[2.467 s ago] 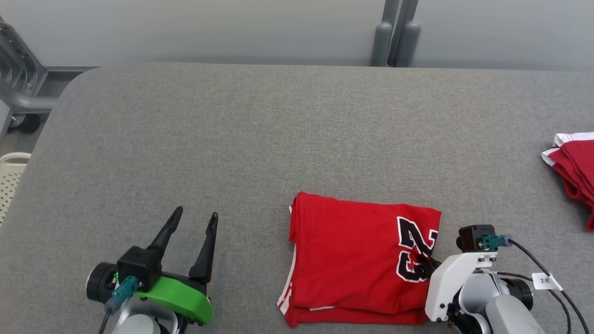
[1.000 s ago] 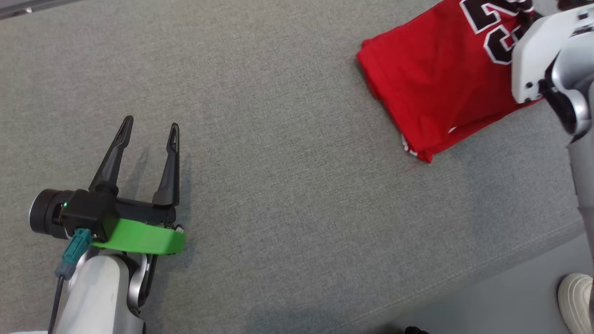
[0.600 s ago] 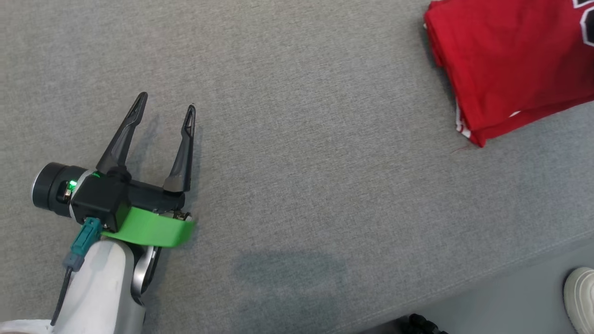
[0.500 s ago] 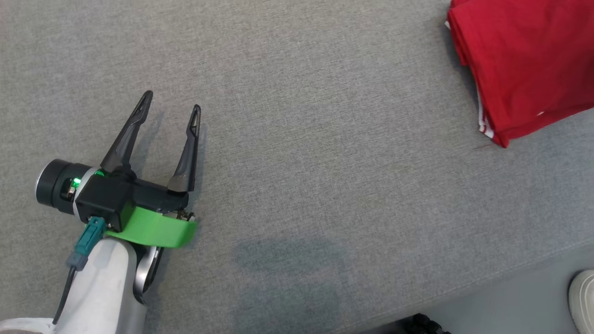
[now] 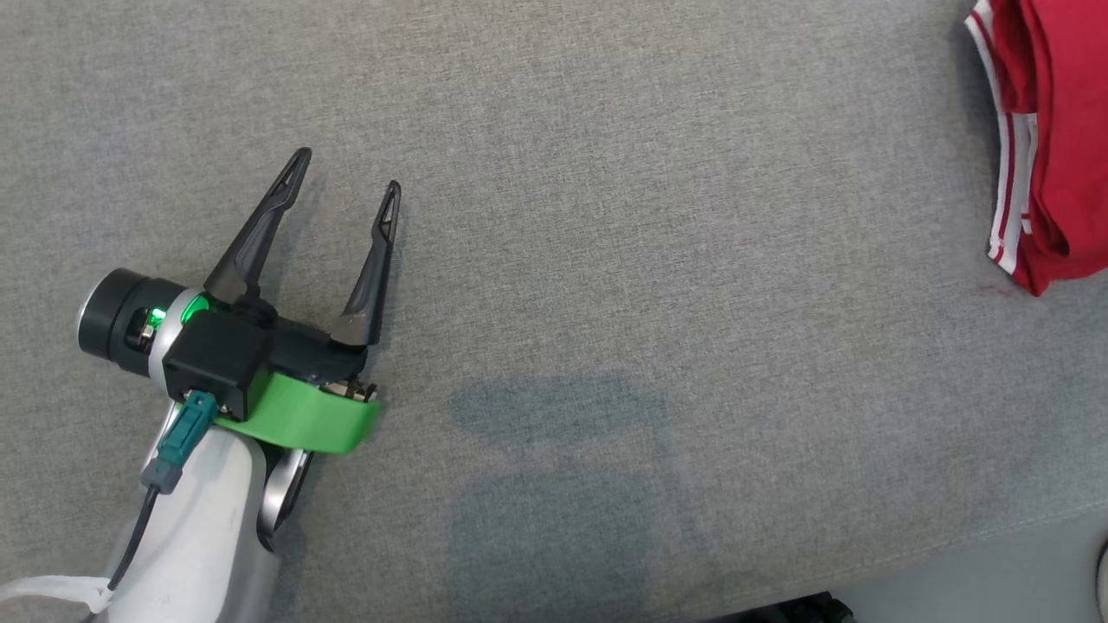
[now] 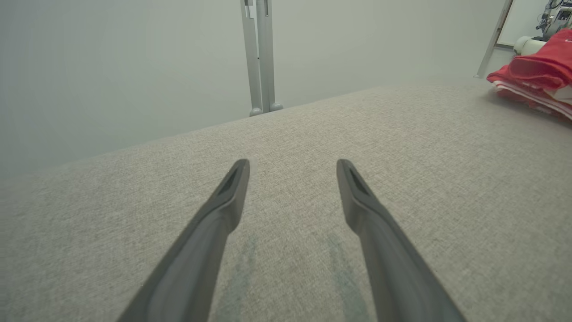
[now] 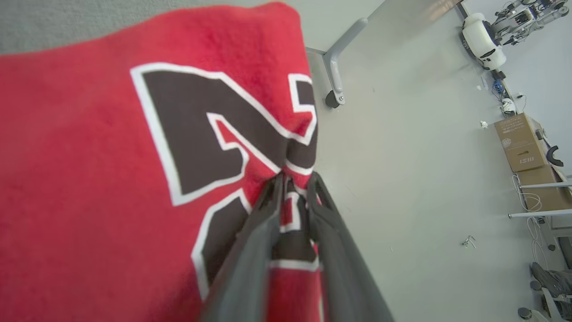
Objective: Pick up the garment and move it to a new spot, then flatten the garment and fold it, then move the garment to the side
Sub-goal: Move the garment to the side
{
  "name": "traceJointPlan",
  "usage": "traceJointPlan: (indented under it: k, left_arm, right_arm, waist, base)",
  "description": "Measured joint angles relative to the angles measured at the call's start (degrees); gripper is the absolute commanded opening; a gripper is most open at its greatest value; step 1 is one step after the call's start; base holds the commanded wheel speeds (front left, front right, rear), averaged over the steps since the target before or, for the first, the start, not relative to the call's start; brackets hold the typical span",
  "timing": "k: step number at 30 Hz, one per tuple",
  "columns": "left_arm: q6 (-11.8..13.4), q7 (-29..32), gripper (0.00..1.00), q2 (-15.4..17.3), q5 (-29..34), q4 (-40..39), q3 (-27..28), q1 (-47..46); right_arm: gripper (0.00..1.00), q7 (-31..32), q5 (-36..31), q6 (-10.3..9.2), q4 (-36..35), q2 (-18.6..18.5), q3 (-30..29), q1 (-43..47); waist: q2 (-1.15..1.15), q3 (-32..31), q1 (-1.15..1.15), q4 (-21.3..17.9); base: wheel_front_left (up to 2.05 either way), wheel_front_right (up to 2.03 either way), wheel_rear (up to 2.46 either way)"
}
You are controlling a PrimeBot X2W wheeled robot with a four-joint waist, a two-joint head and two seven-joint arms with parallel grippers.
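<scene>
The garment (image 5: pixel 1060 130) is red cloth folded into layers, with thin white stripes along the folded edges. In the right wrist view its top face (image 7: pixel 111 179) carries a large black number outlined in white. It is at the right end of the grey desk (image 5: pixel 606 260), well apart from the left arm. The floor shows just past the garment's far side. It is partly lifted off the desk.

The right fingers (image 7: pixel 254 250) are partly open, with a small gap between them, and opening. A pucker of the printed cloth is drawn in at their tips, and they are opening to let go of the garment at the number.

The left fingers (image 5: pixel 260 234) are spread as wide as they go. They hold nothing and hover low over bare desk near its front edge, with their shadow beneath them.

Count: two pairs of fingers, and one desk. The red cloth seen from the left wrist (image 6: pixel 536 71) looks stacked. Whether that is one garment or several cannot be told.
</scene>
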Motion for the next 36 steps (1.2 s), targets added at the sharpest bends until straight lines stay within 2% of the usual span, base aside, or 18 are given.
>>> traceJointPlan:
  k: [7,11,13,17,20,24,29,36]
  left_arm:
    - [1.1,0.0,1.0,-1.0,-1.4,-0.5,1.3,-0.1]
    - [2.1,0.0,1.0,-2.7,-4.2,0.2,3.3,0.9]
    - [2.9,0.0,1.0,-4.2,-7.0,1.5,5.5,2.1]
    - [3.7,0.0,1.0,-5.3,-8.3,3.1,7.5,4.2]
    - [4.8,0.0,1.0,-5.8,-9.9,5.5,8.8,6.6]
    - [5.2,1.7,1.0,-6.0,-12.0,9.2,10.0,8.6]
    - [6.6,2.5,1.0,-5.3,-12.2,12.9,10.7,12.2]
    - [8.4,3.3,1.0,-4.8,-12.2,14.8,11.4,17.0]
  right_arm:
    - [1.0,-6.6,-2.4,0.0,1.3,1.9,1.1,-0.9]
    - [1.0,-11.3,0.3,0.0,2.5,2.8,4.5,-0.9]
    - [1.0,-15.6,2.5,0.0,2.5,3.2,5.5,-0.5]
    - [1.0,-22.1,5.0,0.0,0.8,7.0,7.6,3.2]
    - [1.0,-26.2,7.7,0.0,-0.5,10.0,11.2,6.7]
    - [1.0,-30.7,12.0,0.0,-3.0,13.6,15.8,12.0]
    - [1.0,-34.5,18.2,-0.01,-6.3,17.3,19.2,19.7]
    - [1.0,-34.5,21.5,-0.02,-8.3,19.9,22.9,28.4]
  waist:
    - [0.0,-0.8,0.0,0.6]
    - [0.0,-2.6,0.0,0.9]
    - [0.0,-4.3,0.0,1.2]
    - [0.0,-7.3,0.0,1.9]
    - [0.0,-10.0,0.0,2.3]
    - [0.0,-14.0,0.0,3.0]
    - [0.0,-19.5,0.0,4.1]
    - [0.0,-26.6,0.0,5.3]
  base:
    - [0.0,0.0,0.0]
    - [0.0,0.0,0.0]
    - [0.0,0.0,0.0]
    - [0.0,0.0,0.0]
    - [0.0,0.0,0.0]
    - [0.0,0.0,0.0]
    - [0.0,0.0,0.0]
    - [0.0,0.0,0.0]
